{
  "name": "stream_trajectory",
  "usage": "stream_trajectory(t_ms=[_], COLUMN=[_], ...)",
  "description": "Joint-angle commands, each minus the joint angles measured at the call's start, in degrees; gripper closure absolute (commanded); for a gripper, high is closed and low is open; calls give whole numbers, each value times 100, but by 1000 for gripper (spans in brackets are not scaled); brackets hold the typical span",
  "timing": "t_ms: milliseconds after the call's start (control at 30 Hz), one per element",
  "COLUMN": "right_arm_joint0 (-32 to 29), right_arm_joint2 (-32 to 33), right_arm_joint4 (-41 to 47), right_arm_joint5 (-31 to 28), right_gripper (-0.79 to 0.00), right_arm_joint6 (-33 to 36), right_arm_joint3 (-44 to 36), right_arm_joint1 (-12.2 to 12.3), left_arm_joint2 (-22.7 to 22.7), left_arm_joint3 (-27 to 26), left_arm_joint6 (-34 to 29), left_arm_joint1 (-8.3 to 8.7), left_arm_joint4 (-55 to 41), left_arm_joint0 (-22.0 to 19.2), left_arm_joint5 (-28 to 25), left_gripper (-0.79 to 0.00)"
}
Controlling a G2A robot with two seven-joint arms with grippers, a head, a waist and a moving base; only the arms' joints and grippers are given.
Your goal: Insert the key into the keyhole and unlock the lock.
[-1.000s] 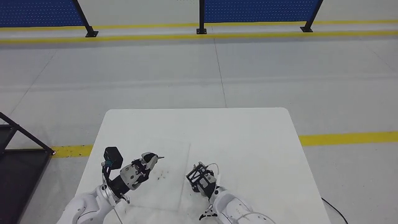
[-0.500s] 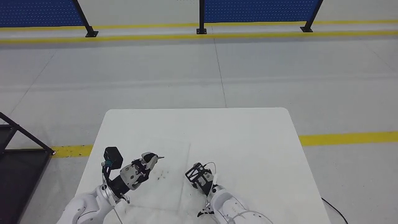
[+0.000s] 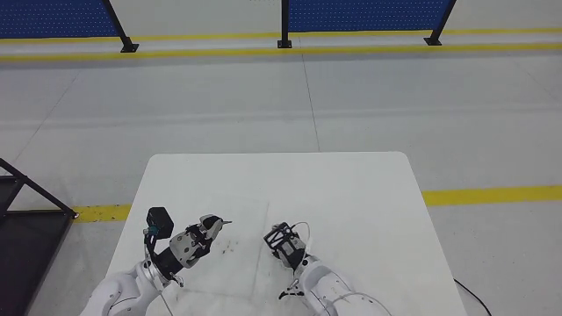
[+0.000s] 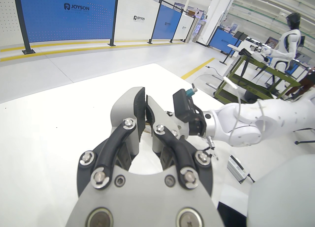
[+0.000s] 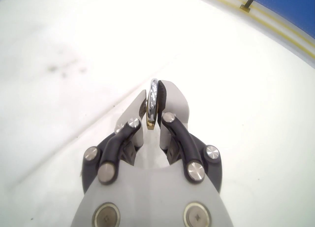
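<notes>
My left gripper (image 3: 213, 225) hovers over the near left part of the white table (image 3: 351, 193), shut on the key (image 3: 225, 223), whose thin metal tip sticks out past the fingers. In the left wrist view the pads (image 4: 140, 104) are pressed together and hide most of the key. My right gripper (image 3: 281, 239) is a short way to the right of it, over the table's near middle. It is shut on the padlock (image 5: 152, 102), gripped edge-on with its silver shackle outward and its brass body toward the palm. The keyhole is hidden.
A few dark specks (image 3: 230, 246) mark the table between the two grippers. The far half of the table is bare white surface. A black frame (image 3: 22, 193) stands off the table's left side. A blue and white fence (image 3: 281, 4) lines the room behind.
The right gripper with the padlock has shifted slightly away from the table's near edge. The left gripper and the key have stayed still.
</notes>
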Motion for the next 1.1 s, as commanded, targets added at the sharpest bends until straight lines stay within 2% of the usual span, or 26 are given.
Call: stream_trajectory(t_ms=[0,33,133,267,533,600,867,1067], right_arm_joint0=[-99,-136,-304,-562,-579,-547,-474,-462], right_arm_joint2=[296,397,987,1695,2147,2126,2011,2056], right_arm_joint4=[295,406,1178,2097,3596,3855,4330,4132], right_arm_joint5=[-253,-390,-1836,-3234,-5132,-5501,-6136,-6097], right_gripper=[0,0,0,0,0,0,0,0], right_arm_joint6=[-158,-217,-574,-977,-1122,-1213,-1735,-1677], right_arm_joint3=[-258,-347,-745,-976,-1010,-951,-765,-791], right_arm_joint1=[67,92,265,440,561,563,517,527], left_arm_joint2=[0,0,42,190,709,976,1929,1947], left_arm_joint3=[0,0,-16,28,243,285,536,595], left_arm_joint6=[0,0,53,341,1067,1072,915,893], left_arm_joint1=[0,0,-8,-22,-72,-75,-16,-8], left_arm_joint4=[0,0,-60,-198,-838,-1129,-2182,-2224], left_arm_joint0=[0,0,-34,-91,-290,-385,-878,-912], left_arm_joint5=[0,0,53,-165,-1096,-1096,-1096,-1096], left_gripper=[0,0,0,0,0,0,0,0])
